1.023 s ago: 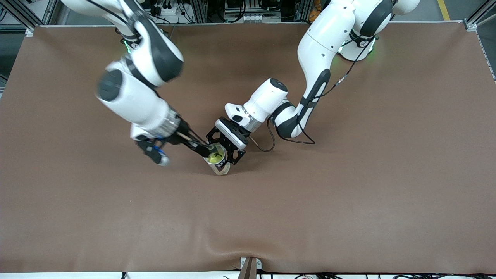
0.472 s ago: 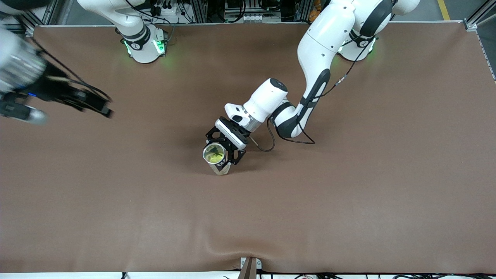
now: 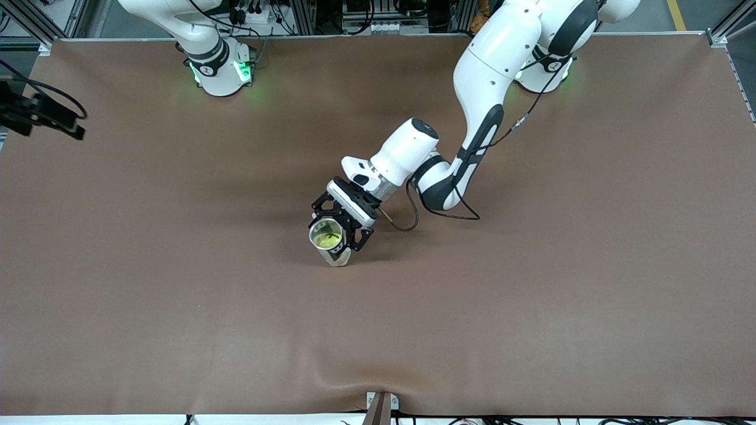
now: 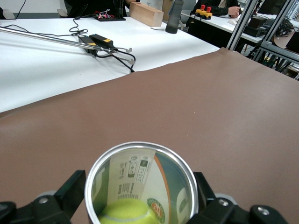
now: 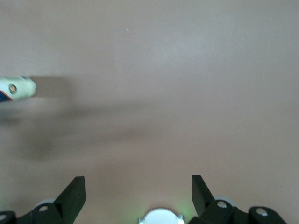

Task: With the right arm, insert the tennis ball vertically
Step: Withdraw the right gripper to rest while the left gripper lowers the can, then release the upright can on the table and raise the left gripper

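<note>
Tennis ball (image 3: 326,239) is inside the can (image 3: 328,241), sitting low in it; yellow-green felt shows through the open mouth in the front view and in the left wrist view (image 4: 127,213). Can stands on the brown desk (image 3: 531,307), about mid-desk, and is clear-walled with a printed label and a metal rim.

Left end effector (image 3: 338,226) is open around the can, one black finger (image 4: 70,192) at each side of the wall just below the rim. Left arm reaches in from its base at the top of the front view, wrist angled down toward the can.

Right end effector (image 3: 50,115) is at the right arm's end of the desk, over the desk edge, well apart from the can, and partly cut off by the frame there. Its own wrist view shows both fingers (image 5: 74,193) spread wide with nothing between them, only bare desk surface below. The can shows small at the edge of that view (image 5: 16,88).
</note>
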{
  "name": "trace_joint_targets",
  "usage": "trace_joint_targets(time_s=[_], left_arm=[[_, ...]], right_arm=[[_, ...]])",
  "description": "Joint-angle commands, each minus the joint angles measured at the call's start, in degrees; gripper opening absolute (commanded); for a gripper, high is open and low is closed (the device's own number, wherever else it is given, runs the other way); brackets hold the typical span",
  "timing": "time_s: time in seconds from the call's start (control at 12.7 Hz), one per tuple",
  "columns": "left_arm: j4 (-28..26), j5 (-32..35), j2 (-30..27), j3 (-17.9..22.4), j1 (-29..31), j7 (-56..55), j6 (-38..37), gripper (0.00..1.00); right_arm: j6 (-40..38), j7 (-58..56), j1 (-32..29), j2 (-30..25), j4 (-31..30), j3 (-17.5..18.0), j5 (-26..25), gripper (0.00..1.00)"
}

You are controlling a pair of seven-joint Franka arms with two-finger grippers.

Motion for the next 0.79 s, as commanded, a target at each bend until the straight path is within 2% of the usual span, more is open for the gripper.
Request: trace_joint_targets(time_s=[0.0, 0.24, 0.55, 0.71], left_arm=[[-0.27, -0.57, -1.47, 0.75, -0.61, -0.02, 0.40, 1.00], [-0.27, -0.65, -2.35, 0.66, -0.52, -0.10, 0.40, 1.00], [-0.18, -0.65, -4.63, 0.58, -0.43, -0.11, 0.31, 1.00], [-0.53, -0.83, -7.17, 0.58, 0.01, -0.28, -2.30, 1.00]], right_arm=[[-0.95, -1.59, -0.67, -1.35, -2.57, -0.11, -0.74, 1.00], [4.57, -1.68, -0.32, -3.11, -8.37, -0.11, -0.83, 1.00], [7.75, -1.68, 0.73, -2.94, -8.47, -0.02, -0.83, 1.00], [7.75, -1.68, 1.26, -2.85, -8.30, 0.07, -0.66, 1.00]])
